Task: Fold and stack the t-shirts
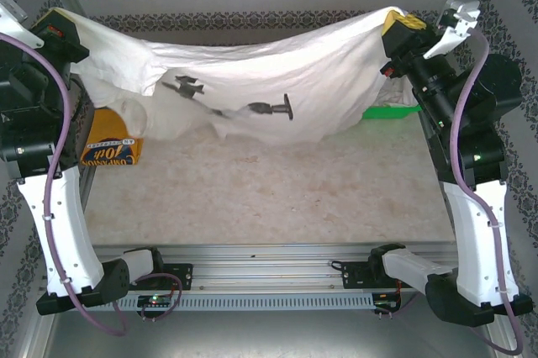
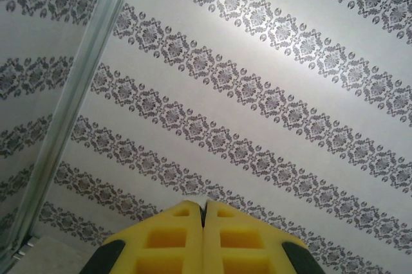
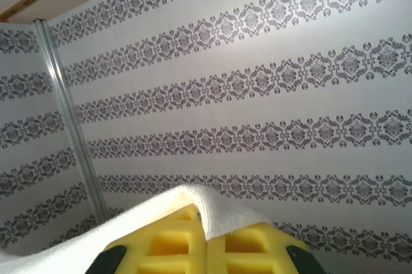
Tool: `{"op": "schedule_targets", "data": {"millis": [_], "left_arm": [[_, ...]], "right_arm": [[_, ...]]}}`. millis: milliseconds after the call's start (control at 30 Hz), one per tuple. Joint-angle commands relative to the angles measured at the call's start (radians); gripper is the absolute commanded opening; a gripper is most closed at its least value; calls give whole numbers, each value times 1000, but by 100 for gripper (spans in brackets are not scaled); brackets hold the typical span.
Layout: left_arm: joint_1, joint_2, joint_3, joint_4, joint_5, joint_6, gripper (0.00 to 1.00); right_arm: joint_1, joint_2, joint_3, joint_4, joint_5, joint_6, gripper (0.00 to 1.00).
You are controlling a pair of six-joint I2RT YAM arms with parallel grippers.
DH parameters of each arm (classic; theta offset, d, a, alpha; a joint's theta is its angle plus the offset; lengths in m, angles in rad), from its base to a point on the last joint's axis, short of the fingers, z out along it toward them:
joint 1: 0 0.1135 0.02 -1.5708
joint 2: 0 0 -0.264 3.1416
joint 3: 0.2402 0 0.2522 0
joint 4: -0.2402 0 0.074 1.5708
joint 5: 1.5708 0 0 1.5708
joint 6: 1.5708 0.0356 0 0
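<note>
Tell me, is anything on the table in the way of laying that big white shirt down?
Partly. The white shirt hangs between the left pincer and right pincer. The table in front is bare, but a mustard-yellow box lies under its left side and a green basket sits behind its right side.

Green basket [image 1: 392, 111], patterned wall [image 2: 257, 94], speckled table [image 1: 269, 198]

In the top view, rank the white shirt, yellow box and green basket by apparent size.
1. white shirt, largest, though lifted nearer the camera
2. yellow box, partly covered
3. green basket, mostly hidden
</note>
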Motion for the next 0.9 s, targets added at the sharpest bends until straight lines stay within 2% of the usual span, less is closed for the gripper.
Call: {"op": "schedule_targets", "data": {"millis": [0,133,533,700,867], "left_arm": [[15,22,45,-14,-59,57,0],[15,71,58,-13,-53,60,0],[17,251,-12,122,-7,31,0],[22,381,88,136,18,15,0],[39,520,340,92,29,13,0]], "right_arm": [[-31,24,2,-31,44,-24,0],[-74,64,-4,-10,-6,26,0],[-56,294,19,79,-111,106,0],[-51,468,176,79,-135,121,0],[-48,663,502,14,-168,146,0]]}}
